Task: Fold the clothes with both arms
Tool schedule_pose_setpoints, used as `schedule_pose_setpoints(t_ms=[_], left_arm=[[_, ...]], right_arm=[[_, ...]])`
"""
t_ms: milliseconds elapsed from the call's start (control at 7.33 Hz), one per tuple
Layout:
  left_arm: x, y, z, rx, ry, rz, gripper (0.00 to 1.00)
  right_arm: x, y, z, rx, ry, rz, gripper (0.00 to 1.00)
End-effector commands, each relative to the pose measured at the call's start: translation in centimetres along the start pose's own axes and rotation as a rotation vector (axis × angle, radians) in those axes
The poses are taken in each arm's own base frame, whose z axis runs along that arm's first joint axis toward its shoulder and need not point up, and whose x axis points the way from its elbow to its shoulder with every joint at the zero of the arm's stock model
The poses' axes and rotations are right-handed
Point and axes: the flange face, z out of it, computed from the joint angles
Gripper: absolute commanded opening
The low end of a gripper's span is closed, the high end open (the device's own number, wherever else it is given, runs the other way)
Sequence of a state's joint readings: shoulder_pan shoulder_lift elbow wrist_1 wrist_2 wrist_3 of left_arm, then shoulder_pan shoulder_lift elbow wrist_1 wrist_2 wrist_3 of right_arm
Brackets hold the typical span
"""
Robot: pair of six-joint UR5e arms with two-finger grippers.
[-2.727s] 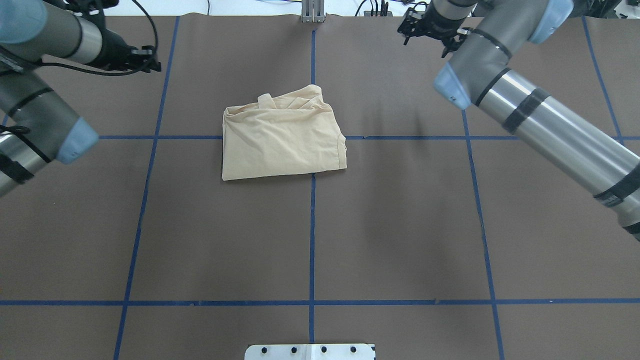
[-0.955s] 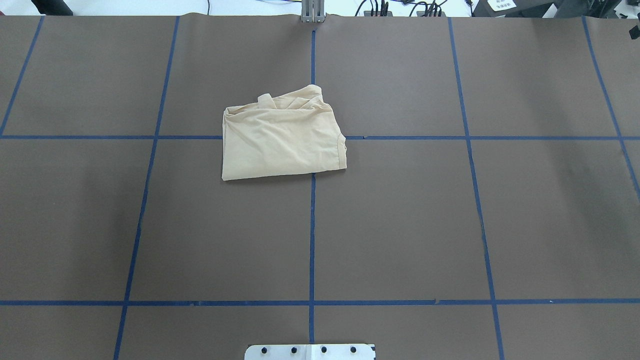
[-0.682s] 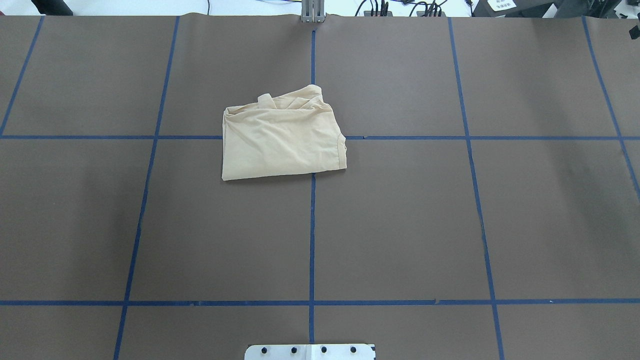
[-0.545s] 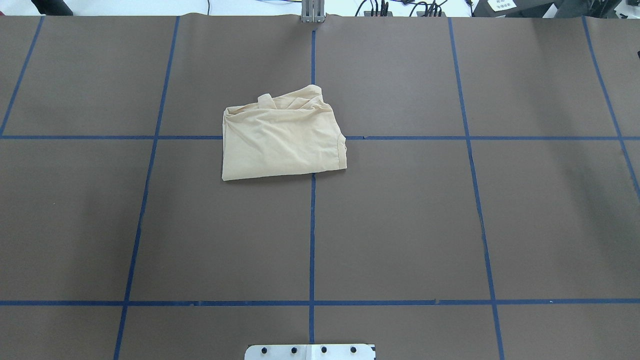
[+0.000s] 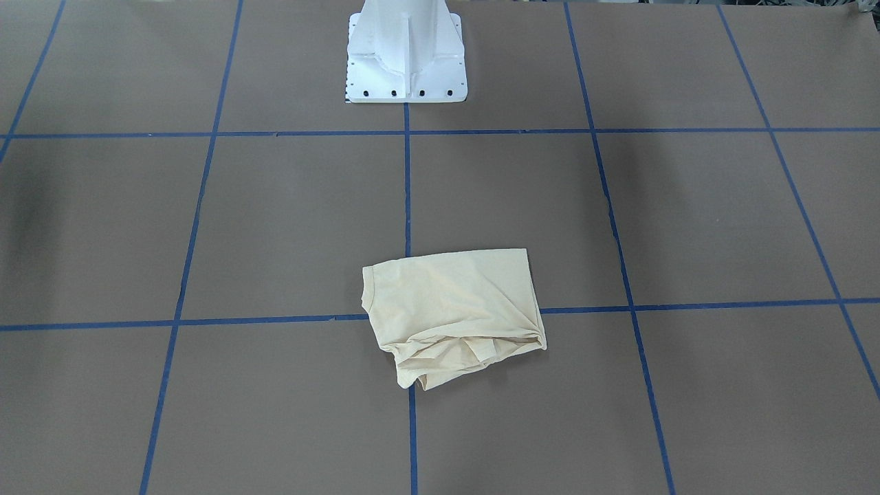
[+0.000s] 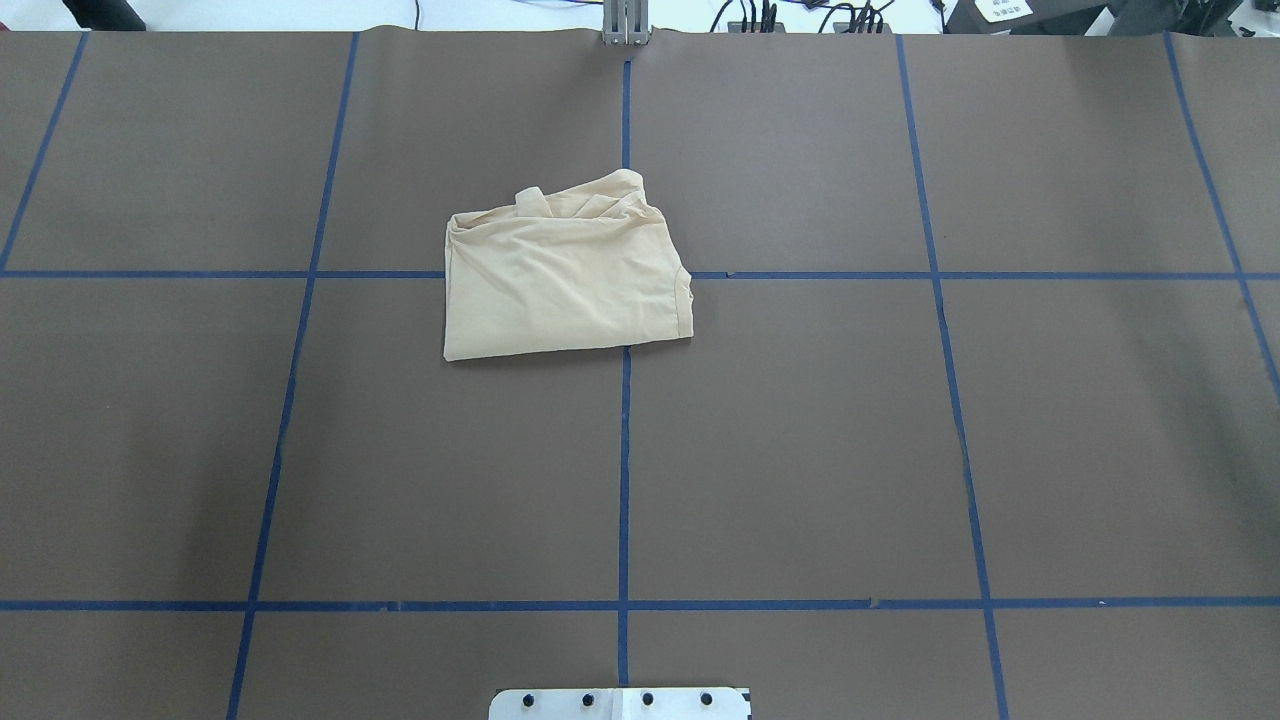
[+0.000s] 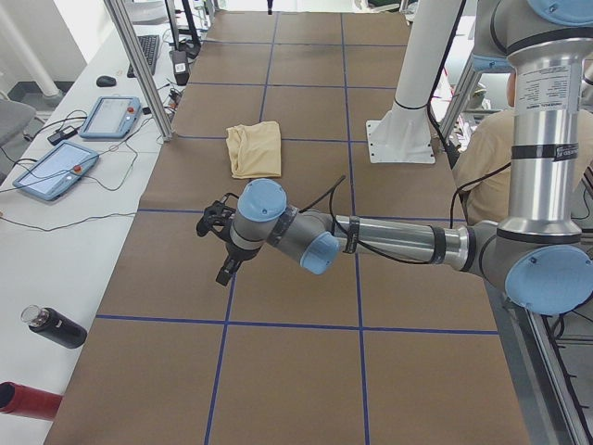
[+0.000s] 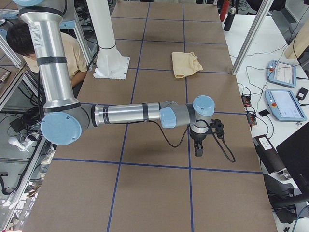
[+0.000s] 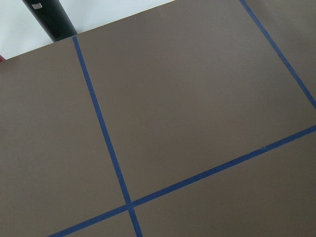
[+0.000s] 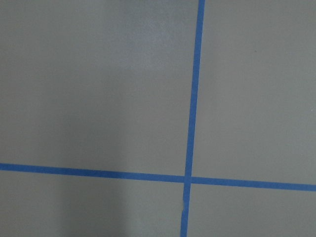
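Note:
The pale beige T-shirt lies folded into a small rough rectangle near the table's middle, with its print and label hidden. It also shows in the front-facing view, the left side view and the right side view. Both arms are outside the overhead and front-facing views. My left gripper hangs over the table far from the shirt, in the left side view only. My right gripper does likewise in the right side view and at the top edge of the left side view. I cannot tell whether either is open or shut.
The brown table cover carries a blue tape grid. The white pedestal base stands at the robot's edge. Teach pendants and a bottle lie beyond the far edge. A seated person is behind the robot.
Both arms were over the table's far corners 2.7 s ago and have left the overhead view. The shirt has not moved.

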State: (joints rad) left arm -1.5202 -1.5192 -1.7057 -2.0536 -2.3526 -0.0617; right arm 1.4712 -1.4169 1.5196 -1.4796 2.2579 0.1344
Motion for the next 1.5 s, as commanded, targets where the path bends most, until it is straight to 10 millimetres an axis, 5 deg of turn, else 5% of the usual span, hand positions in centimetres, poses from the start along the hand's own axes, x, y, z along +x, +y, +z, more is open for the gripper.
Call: schedule_pose_setpoints(t_ms=[0,409,1364], left_arm=[[-0.4,-0.1,0.5,-0.011,0.002,-0.01,1.0],[-0.2,-3.0,2.0,-0.127,0.006,-0.096,1.0],[2.3,-4.1,-0.8,-0.074,0.011,-0.048,1.0]], right_arm=[[0.8,0.9,-0.2,-0.01,-0.004,0.024,1.0],[-0.3,1.1,-3.5,-0.037,-0.002,0.075,1.0],[-0.5,1.0,-3.5,-0.039,-0.001,0.056,1.0]])
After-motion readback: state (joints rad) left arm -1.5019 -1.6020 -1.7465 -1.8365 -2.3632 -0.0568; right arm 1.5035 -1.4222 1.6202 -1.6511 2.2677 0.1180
